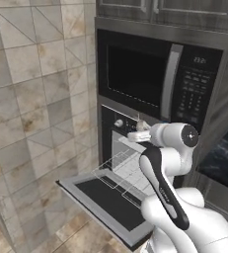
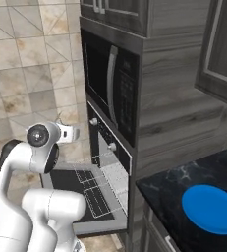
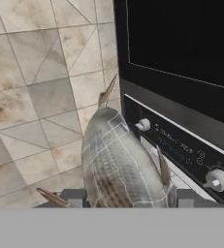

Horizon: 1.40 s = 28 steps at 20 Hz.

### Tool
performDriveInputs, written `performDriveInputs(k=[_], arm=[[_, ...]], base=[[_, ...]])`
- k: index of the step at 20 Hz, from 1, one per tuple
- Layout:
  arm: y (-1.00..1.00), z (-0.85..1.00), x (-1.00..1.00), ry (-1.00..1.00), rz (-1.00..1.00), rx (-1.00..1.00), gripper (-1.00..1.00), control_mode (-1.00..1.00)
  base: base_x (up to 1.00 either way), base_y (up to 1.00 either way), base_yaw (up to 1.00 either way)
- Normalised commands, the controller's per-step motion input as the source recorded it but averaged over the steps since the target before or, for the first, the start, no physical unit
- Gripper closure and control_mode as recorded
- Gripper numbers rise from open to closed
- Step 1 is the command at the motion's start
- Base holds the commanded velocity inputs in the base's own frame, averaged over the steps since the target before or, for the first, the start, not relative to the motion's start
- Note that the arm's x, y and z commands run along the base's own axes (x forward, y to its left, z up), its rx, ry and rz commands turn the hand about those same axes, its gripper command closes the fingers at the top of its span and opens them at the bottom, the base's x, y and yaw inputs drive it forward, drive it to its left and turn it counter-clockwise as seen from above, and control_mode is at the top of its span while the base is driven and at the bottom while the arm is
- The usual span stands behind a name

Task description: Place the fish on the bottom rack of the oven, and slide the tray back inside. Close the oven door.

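Observation:
In the hand view a pale grey-beige fish [image 3: 118, 164] with thin fins sits between my fingers, and my gripper [image 3: 128, 198] is shut on it. The gripper [image 1: 137, 134] hovers in front of the black oven [image 1: 116, 129], at the height of its two silver knobs [image 3: 143, 125]. Below, the oven door [image 1: 103, 200] lies folded down flat, window side up. The wire tray [image 1: 121, 170], which is the bottom rack, is pulled out over the door. From the right base view the gripper [image 2: 70, 133] is left of the oven [image 2: 105, 140], above the door [image 2: 68, 182] and the tray [image 2: 93, 189].
A black microwave [image 1: 135, 74] with a keypad is built in above the oven. A tiled wall [image 1: 31, 99] runs to the left of it. To the right, a dark counter [image 2: 184, 182] carries a round blue plate [image 2: 211, 209].

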Motion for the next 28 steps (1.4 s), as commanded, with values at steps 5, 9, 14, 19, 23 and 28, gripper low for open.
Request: performDriveInputs(k=[5, 9, 14, 19, 23, 28], arm=[[0.00, 0.00, 0.00, 0.00, 0.00, 0.00, 1.00, 1.00], [0.00, 0.00, 0.00, 0.00, 0.00, 0.00, 1.00, 1.00], [0.00, -0.07, -0.02, 0.12, 0.00, -0.04, 1.00, -1.00], [0.00, 0.00, 0.00, 0.04, 0.00, 0.00, 1.00, -1.00], [0.28, -0.25, 0.00, 0.09, 0.03, -0.09, 1.00, -1.00], [0.52, -0.43, 0.06, 0.24, 0.00, -0.19, 1.00, -1.00]], base=[[-0.19, -0.31, 0.06], [-0.47, -0.29, 0.04], [-0.08, -0.05, 0.00], [0.00, 0.00, 0.00], [0.00, 0.00, 0.00], [0.00, 0.00, 0.00]])
